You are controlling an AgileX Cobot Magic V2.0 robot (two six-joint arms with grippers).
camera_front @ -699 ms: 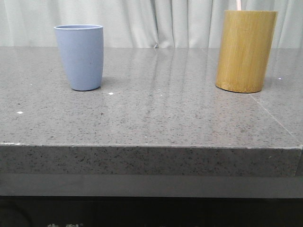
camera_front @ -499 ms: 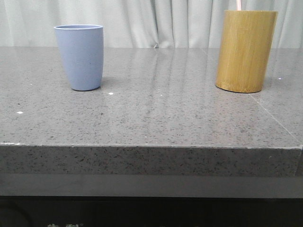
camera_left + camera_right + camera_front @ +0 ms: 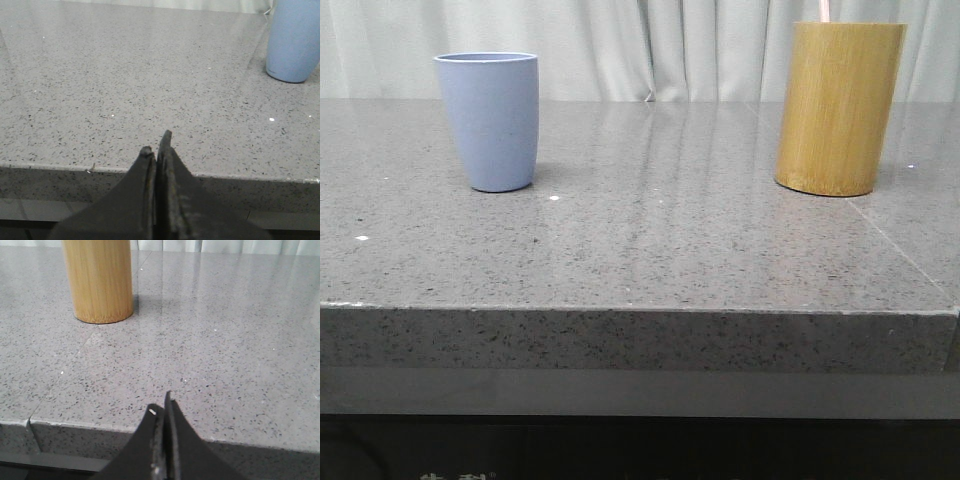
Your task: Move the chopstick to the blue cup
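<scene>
Grey speckled stone table [image 3: 650,250] across the middle of the front frame, front edge running just below centre, pale curtain [image 3: 620,45] along the top behind it. Bamboo cylinder [image 3: 839,108] upright at the upper right of the front frame, yellow-brown, taller than the other container; same cylinder at the upper left of the right wrist frame, cut off by the top edge. Blue cup [image 3: 491,120] upright at the upper left of the front frame, mouth open upward, well apart from the cylinder; seen again at the upper right corner of the left wrist frame, rim out of frame. Left gripper [image 3: 158,145] at the bottom centre of the left wrist frame, dark fingers pressed together with nothing between them, tips over the table's near edge, well apart from the cup. Right gripper [image 3: 163,407] at the bottom centre of the right wrist frame, fingers likewise closed on nothing, tips near the table's front edge, well apart from the cylinder. Chopstick [image 3: 824,10] at the very top of the front frame, a short pale pink length poking up from the mouth of the bamboo cylinder, standing nearly upright, upper end cut by the frame edge, lower part hidden inside the cylinder.
</scene>
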